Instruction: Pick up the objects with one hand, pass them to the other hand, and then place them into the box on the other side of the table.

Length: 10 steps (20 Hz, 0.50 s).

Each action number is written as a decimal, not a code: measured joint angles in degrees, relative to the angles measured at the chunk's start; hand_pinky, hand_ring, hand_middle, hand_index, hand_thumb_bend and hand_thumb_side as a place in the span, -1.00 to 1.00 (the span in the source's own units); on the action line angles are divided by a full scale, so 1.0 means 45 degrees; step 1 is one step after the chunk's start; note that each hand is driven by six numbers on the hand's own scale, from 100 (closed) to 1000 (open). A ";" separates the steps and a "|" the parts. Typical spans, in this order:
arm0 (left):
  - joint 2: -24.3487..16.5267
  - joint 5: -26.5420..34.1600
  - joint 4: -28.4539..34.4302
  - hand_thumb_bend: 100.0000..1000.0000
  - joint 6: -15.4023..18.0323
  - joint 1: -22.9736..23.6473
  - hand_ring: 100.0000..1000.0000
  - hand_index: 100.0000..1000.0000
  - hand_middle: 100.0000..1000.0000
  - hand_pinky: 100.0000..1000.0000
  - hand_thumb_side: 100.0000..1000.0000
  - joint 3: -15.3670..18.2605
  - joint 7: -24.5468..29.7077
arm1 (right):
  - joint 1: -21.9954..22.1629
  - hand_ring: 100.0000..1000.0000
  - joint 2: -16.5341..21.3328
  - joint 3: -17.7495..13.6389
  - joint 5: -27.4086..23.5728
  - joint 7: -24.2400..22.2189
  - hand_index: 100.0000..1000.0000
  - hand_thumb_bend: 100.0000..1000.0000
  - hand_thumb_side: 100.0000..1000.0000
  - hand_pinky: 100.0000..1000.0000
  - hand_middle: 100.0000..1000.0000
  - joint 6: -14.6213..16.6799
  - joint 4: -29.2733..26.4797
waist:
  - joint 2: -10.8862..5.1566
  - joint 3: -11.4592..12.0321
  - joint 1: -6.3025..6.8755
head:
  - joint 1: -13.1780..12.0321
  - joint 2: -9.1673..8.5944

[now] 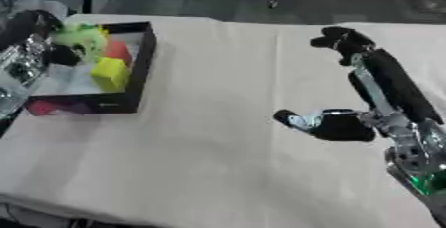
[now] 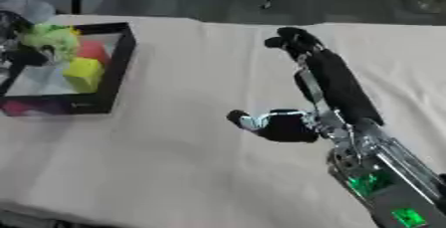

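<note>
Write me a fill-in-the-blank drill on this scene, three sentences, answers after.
1. The black-walled box sits on the robot's ____ side of the table.
2. The left robot hand holds a fuzzy ____ object over the box.
3. Inside the box, beside a red object, lies a ____ block.

Missing words: left; green; yellow
</note>
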<state>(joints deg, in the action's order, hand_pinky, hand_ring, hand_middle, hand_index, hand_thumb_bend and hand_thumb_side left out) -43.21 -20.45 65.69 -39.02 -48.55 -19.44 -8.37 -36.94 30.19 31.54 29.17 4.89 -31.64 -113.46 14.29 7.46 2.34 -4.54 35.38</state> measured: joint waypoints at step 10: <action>0.0098 -0.0645 -0.0140 -0.95 -0.0208 -0.0073 0.46 0.48 0.30 0.66 -0.54 0.0350 0.0487 | 0.0055 0.73 0.0000 -0.0017 -0.0057 0.0095 0.64 0.39 -0.50 0.48 0.79 -0.0079 0.0000 | 0.0000 0.0022 0.0000 | 0.0027 0.0014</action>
<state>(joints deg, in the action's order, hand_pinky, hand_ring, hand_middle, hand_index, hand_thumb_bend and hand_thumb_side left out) -42.77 -23.35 65.06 -39.95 -48.88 -17.86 -6.17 -36.69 30.19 31.46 28.92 5.32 -32.00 -113.46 14.29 7.56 2.34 -4.42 35.44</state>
